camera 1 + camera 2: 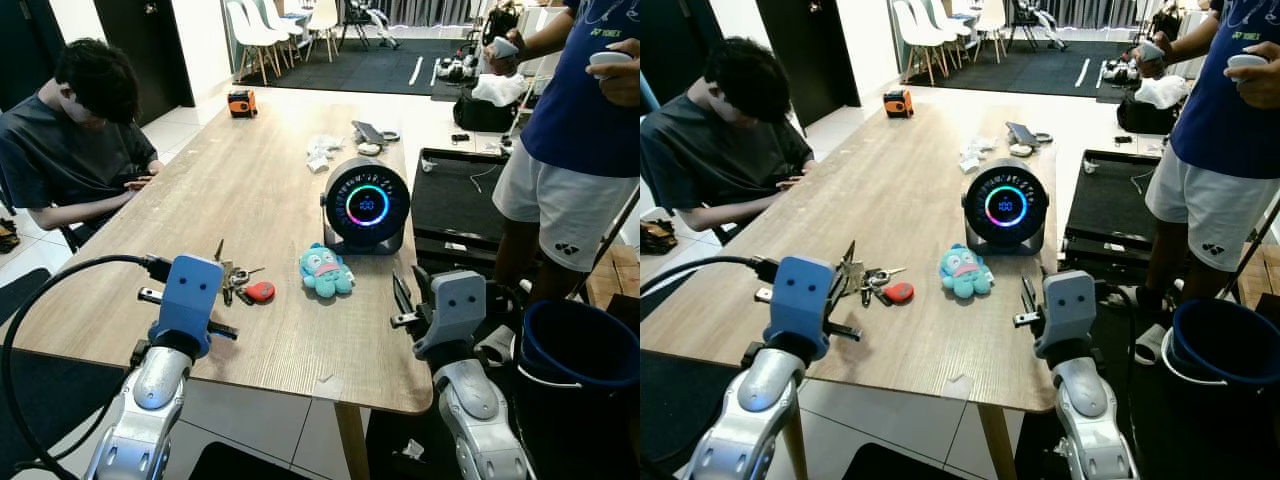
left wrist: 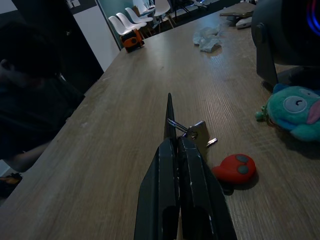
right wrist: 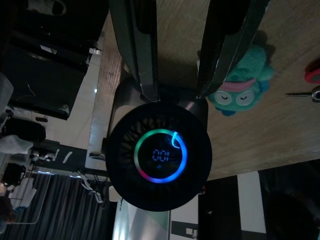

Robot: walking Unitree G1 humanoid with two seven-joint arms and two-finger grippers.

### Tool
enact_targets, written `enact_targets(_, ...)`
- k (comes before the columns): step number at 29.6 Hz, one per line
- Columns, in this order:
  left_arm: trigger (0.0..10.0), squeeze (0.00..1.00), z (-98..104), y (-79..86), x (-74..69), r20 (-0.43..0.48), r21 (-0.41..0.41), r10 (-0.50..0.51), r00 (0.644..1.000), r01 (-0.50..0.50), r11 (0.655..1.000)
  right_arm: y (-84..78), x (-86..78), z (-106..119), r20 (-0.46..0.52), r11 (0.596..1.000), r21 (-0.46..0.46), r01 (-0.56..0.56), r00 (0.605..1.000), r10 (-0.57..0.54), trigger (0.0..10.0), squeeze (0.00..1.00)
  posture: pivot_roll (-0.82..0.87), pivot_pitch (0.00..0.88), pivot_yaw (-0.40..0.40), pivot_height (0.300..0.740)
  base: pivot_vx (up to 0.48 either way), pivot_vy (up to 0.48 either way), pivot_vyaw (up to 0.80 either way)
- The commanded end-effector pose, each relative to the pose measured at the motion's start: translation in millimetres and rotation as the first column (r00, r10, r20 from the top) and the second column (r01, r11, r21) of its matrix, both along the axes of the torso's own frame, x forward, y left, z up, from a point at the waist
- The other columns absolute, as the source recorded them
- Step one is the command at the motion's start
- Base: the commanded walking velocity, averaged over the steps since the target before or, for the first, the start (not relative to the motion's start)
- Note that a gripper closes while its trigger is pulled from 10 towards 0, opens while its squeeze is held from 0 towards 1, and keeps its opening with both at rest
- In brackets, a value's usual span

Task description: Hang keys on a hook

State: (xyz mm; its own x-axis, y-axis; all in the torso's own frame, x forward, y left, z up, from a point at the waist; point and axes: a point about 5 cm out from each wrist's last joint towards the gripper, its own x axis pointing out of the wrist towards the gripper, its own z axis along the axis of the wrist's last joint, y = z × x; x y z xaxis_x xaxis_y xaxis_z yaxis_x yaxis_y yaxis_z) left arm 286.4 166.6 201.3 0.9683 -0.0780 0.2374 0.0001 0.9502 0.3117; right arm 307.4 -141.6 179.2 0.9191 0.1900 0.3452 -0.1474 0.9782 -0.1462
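Keys point(image 1: 238, 281) lying flat on the wooden table point(image 1: 250, 190), to the robot's left of the round black fan point(image 1: 367, 205), with a red fob point(image 1: 260, 291) touching the bunch on the side nearer the fan; between fob and fan, a teal plush toy point(image 1: 325, 270) just in front of the fan's base; left gripper point(image 2: 170, 125) over the table on the far side of the keys from the fan, fingers pressed together into a narrow wedge, tips well above the keys, whether anything is actually pinched hard to tell; right gripper point(image 3: 175, 50) off the table's near corner, on the robot's right of the fan, fingers point(image 3: 135, 45) spread apart and holding nothing, pointed at the fan's lit dial; beyond the fan, crumpled white paper point(image 1: 322, 152) and an orange tape measure point(image 1: 241, 102) near the table's far end; seated person point(image 1: 80, 140) at the table edge well left of the fan; standing person point(image 1: 570, 150) in white shorts right of the fan, beside a dark blue bucket point(image 1: 580, 350).
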Motion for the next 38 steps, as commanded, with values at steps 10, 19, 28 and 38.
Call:
enact_targets(10,10.0,0.0,-5.6,1.5,-0.5,-0.009,0.001,0.016,1.0,-0.016,1.0,2.8,1.5,-4.9,-0.018,1.0,0.001,-0.015,1.0,0.015,10.0,0.0,0.1,0.119,0.065,0.74,0.0,0.0,0.8)
enact_targets(19,10.0,0.0,-5.4,0.7,0.6,-0.008,0.004,0.015,1.0,-0.015,1.0,2.9,1.2,-6.0,-0.02,1.0,0.0,-0.017,1.0,0.017,10.0,0.0,0.1,0.123,0.068,0.74,0.0,0.0,0.8)
enact_targets(28,10.0,0.0,-5.5,1.5,1.0,-0.008,0.008,0.019,1.0,-0.019,1.0,4.1,1.4,-7.0,-0.022,1.0,0.001,-0.019,1.0,0.019,10.0,0.0,0.11,0.123,0.067,0.74,0.0,0.0,0.8)
enact_targets(38,10.0,0.0,-5.3,1.8,1.0,-0.005,0.009,0.021,1.0,-0.021,1.0,4.8,2.0,-7.1,-0.023,1.0,-0.001,-0.021,1.0,0.021,10.0,0.0,0.11,0.121,0.066,0.74,0.0,0.0,0.8)
